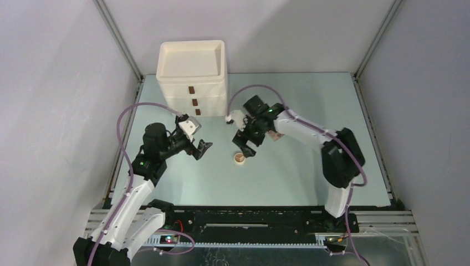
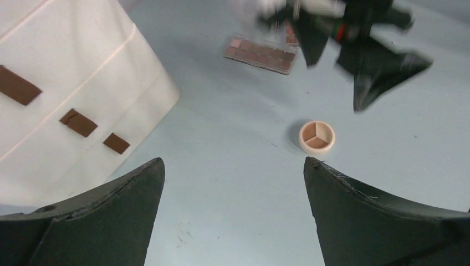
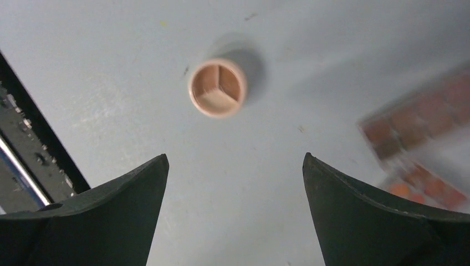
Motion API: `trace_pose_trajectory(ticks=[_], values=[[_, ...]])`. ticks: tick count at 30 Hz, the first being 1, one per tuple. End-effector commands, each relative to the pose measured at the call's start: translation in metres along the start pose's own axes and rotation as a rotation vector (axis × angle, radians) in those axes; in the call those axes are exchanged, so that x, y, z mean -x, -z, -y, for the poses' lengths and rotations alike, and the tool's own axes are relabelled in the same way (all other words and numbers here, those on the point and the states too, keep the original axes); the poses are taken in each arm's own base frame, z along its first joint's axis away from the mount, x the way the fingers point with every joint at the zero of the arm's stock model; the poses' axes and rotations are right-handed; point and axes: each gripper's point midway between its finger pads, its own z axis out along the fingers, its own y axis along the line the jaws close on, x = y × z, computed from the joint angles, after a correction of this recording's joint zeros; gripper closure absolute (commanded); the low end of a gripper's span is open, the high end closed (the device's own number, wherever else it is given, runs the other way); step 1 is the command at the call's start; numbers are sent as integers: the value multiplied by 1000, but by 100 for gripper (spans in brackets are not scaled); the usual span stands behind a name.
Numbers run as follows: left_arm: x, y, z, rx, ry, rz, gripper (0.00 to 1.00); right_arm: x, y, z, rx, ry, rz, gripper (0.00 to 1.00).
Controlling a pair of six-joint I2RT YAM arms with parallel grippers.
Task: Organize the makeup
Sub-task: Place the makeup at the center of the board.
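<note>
Nearest the arms, the left jaws are standing wide apart, gripping nothing. The right jaws, also spread and empty, are hovering close above the round compact, which is sitting open-side up on the counter. A careless descent is likely risking one finger clipping its rim and skidding or flipping it. Farther back, the palettes are lying near the drawer box. The overhead view is mostly hiding them under the right arm, while both wrist views are showing them.

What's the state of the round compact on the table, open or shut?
Open. The round compact lies flat and faces up, its three wedge-shaped pans plainly showing, and no lid covers it.
</note>
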Motion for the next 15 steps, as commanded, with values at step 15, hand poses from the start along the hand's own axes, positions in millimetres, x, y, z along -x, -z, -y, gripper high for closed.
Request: trace_pose_trajectory(ticks=[15], values=[[-42, -59, 50, -117, 74, -167, 0, -43, 173, 33, -127, -200, 381, 0]])
